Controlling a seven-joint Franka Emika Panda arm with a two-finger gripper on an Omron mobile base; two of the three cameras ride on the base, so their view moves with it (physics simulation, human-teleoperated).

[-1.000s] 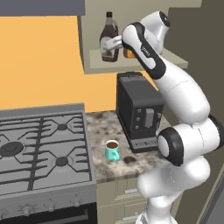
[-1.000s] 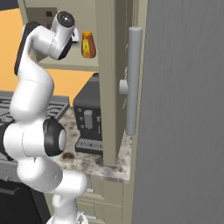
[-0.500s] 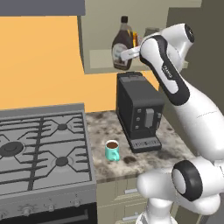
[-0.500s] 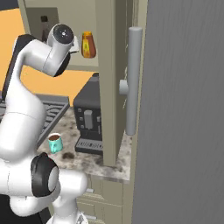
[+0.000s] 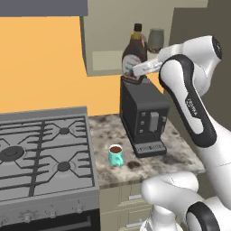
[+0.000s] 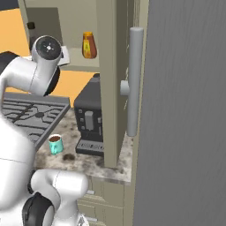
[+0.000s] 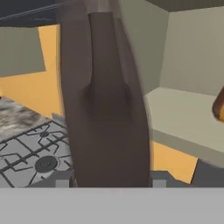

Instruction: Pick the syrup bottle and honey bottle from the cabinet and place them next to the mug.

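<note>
The tall dark-brown syrup bottle [image 5: 134,54] with its black cap and white-red label sits in the upper middle of the left base view, in front of the beige-olive open wall cabinet [image 5: 104,61] and above the black coffee machine [image 5: 143,116], so it appears lifted off the shelf. The gripper [image 5: 140,68] meets its lower body; in the hand view the brown body [image 7: 107,105] fills the centre, and I judge the fingers clamped on it. The small orange-amber honey bottle [image 6: 89,45] stands on the shelf, upper left of the right base view. The small teal mug [image 5: 115,155] waits on the speckled worktop [image 5: 177,151], lower centre. Both placements remain.
</note>
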